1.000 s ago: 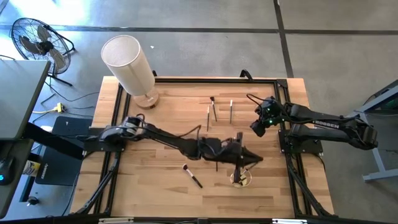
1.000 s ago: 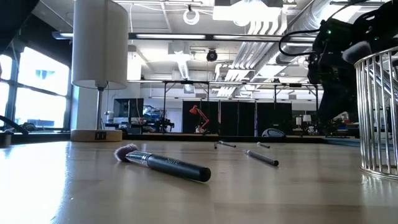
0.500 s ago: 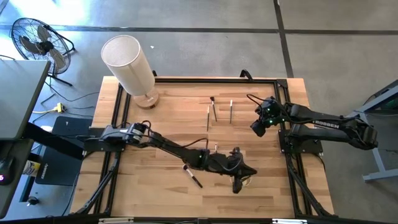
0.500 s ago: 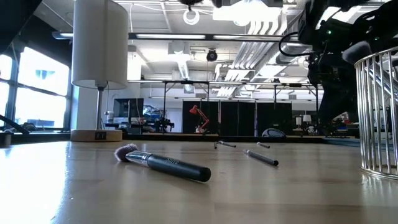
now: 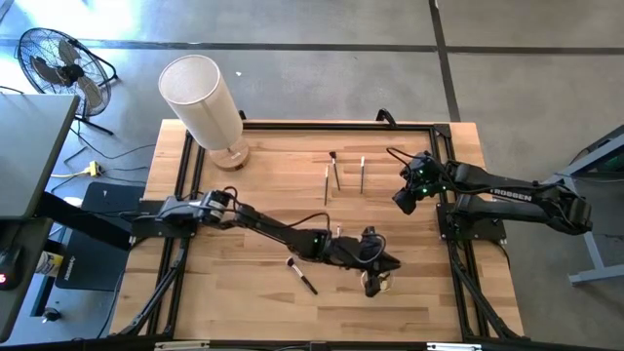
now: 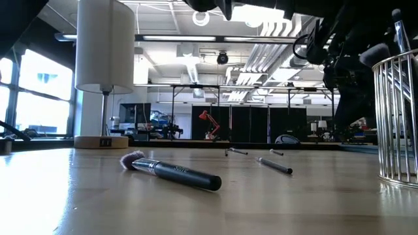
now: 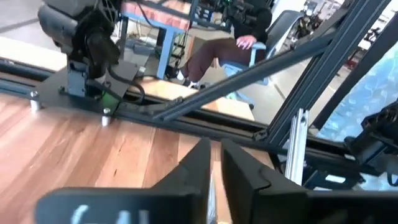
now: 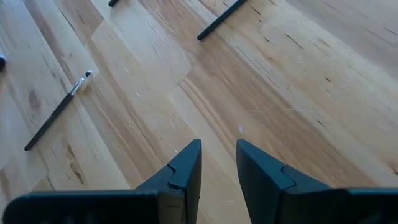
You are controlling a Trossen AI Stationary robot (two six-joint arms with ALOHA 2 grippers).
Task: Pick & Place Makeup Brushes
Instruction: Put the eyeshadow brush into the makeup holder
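My left gripper point(image 5: 371, 274) point(image 7: 216, 167) reaches across the table and stands over the wire cup point(image 5: 380, 284) point(image 6: 395, 117) near the near edge. Its fingers are close together on a thin makeup brush point(image 6: 396, 27), which slants down over the cup's rim. A thick dark brush with pinkish bristles point(image 5: 301, 276) point(image 6: 173, 173) lies flat on the wood left of the cup. Three thin brushes point(image 5: 334, 168) point(image 6: 274, 166) lie flat farther back. My right gripper point(image 5: 403, 202) point(image 8: 219, 155) hovers open over bare wood at the right; thin brushes lie ahead of it. My left gripper is starting to open around a thin makeup brush; only a pale sliver point(image 7: 214, 194) shows in the narrow gap between its fingers. Which part of the brush it has is hidden by the fingers themselves. The brush hangs below it, tilted, with its lower part point(image 6: 399, 40) at the wire cup's rim.
A lamp with a white cylinder shade point(image 5: 203, 102) point(image 6: 101, 46) stands at the far left corner. A black frame point(image 5: 292, 127) runs round the table's edges. There is open wood between the thick brush and the lamp. A seated person point(image 7: 239, 31) shows beyond the table.
My left gripper has moved toward the near edge and down over the wire cup, the arm stretching lower across the table. A thin brush has come into the low view at the cup's rim, where none showed before. The right arm has kept still.
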